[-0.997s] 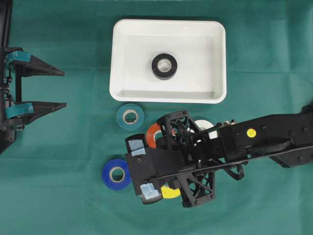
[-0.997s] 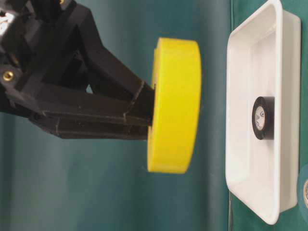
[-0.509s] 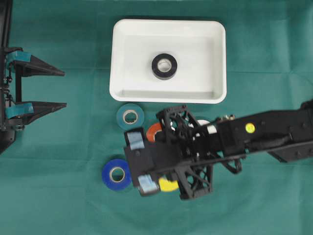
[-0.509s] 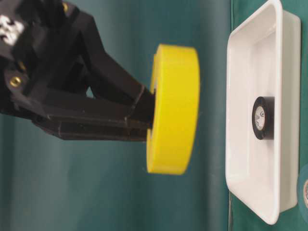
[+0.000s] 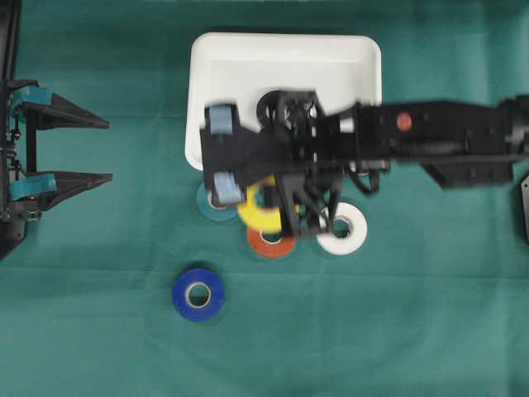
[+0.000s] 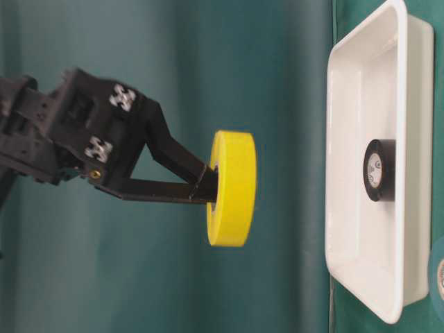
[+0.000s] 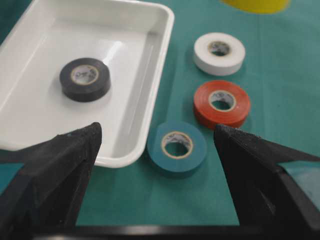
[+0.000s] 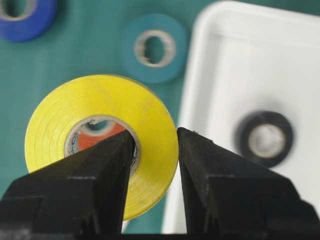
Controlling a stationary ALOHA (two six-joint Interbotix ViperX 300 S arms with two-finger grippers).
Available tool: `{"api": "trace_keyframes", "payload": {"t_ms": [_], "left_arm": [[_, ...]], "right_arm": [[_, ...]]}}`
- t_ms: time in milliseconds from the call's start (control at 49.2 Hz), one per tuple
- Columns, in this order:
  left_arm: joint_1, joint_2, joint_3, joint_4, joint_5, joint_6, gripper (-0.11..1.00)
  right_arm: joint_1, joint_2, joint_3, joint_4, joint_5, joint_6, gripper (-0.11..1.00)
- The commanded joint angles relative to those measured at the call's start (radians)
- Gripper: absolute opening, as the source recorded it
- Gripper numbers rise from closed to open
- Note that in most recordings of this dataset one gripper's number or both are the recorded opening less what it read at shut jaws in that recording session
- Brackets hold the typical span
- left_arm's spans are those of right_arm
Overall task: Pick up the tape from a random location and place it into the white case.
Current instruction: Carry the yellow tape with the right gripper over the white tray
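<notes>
Gripping the yellow tape (image 5: 263, 213) by one wall, a finger through its core, the right hand (image 5: 221, 153) carries it from above near the case (image 5: 368, 58), just short of the rim. The left hand (image 5: 78, 149) waits wide and empty. At table level the yellow roll hangs clear of the worktop (image 6: 173, 69), so it can pass over the rim. The left wrist view shows black tape (image 7: 85, 79) already in the case; teal (image 7: 176, 147), red (image 7: 221, 103) and white (image 7: 219, 53) rolls lie outside. The right wrist view confirms the pinch; core printing is unreadable.

A green cloth (image 5: 99, 331) covers the whole table under even light, lightly creased, and it fills the backdrop in the table-level view too.
</notes>
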Motion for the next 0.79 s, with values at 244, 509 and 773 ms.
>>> {"api": "trace_keyframes", "payload": {"t_ms": [244,509,773], "left_arm": [[-0.002,0.009,-0.012,0.000,-0.005,0.003,0.91],[-0.002,0.008,-0.012,0.000,-0.005,0.003,0.91],[-0.002,0.009,-0.012,0.000,-0.003,0.000,0.91]], "right_arm": [[-0.172,-0.012,-0.014,-0.017,-0.049,-0.002,0.29],[-0.304,0.014,-0.014,-0.018,-0.120,-0.003,0.29],[-0.359,0.025,-0.009,-0.018,-0.132,-0.005,0.29]]}}
